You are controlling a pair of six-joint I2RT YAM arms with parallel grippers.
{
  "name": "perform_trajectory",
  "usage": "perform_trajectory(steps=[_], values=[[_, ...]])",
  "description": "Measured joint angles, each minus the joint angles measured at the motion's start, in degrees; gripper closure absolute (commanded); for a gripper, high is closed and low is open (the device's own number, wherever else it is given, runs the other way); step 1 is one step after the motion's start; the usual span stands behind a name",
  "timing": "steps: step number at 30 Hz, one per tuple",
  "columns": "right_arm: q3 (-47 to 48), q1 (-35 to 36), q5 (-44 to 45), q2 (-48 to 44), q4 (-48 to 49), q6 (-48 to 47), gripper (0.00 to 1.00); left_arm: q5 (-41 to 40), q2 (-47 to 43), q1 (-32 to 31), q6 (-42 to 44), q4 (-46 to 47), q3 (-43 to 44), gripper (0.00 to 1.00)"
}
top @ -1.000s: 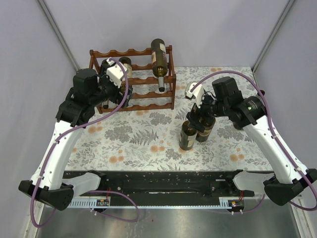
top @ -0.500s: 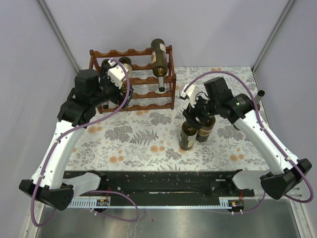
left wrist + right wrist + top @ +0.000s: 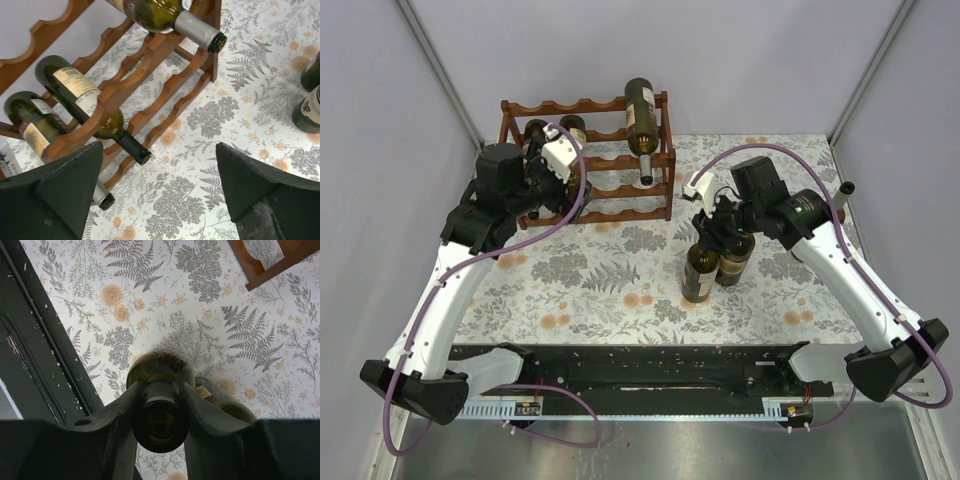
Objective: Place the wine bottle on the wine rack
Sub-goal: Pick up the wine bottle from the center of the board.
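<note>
Three dark green wine bottles stand upright on the flowered table. My right gripper (image 3: 714, 226) is shut on the neck of the front-left wine bottle (image 3: 699, 274); in the right wrist view its fingers clamp the neck just under the mouth of the wine bottle (image 3: 160, 371). The second bottle (image 3: 733, 262) stands touching or nearly touching it on the right. The reddish-brown wine rack (image 3: 605, 190) stands at the back left. My left gripper (image 3: 552, 178) hovers open at the rack's front left, nothing between its fingers (image 3: 70, 185).
Several bottles lie on the rack (image 3: 150, 65): one on the top right (image 3: 640, 112) with its silver-capped neck sticking out forward, others in the left slots (image 3: 82, 97). A black rail (image 3: 650, 375) runs along the near table edge. Grey walls enclose the table.
My right gripper swung slightly left over the front-left bottle and went from open to shut on its neck. The left arm has barely shifted and stays open.
</note>
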Motion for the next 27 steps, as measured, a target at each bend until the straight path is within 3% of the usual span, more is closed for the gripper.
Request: perform_trajectory(steps=[3,10,17,27], values=[[0.13,0.0,-0.2,0.15,0.02,0.04,1.0,1.03,0.02,-0.22,-0.55,0.26,-1.53,0.01],[2.36,0.0,-1.27,1.33,-2.01,0.85,1.0,8.74,0.24,-0.94,-2.99,1.79,-5.16,0.01],[11.43,0.0,-3.89,3.67,-5.31,2.19,1.0,18.67,2.51,-3.06,-5.86,5.64,-7.37,0.01],[19.96,0.02,-7.17,4.39,-8.13,3.69,1.0,23.41,6.64,-4.17,-8.79,7.58,-5.31,0.01]])
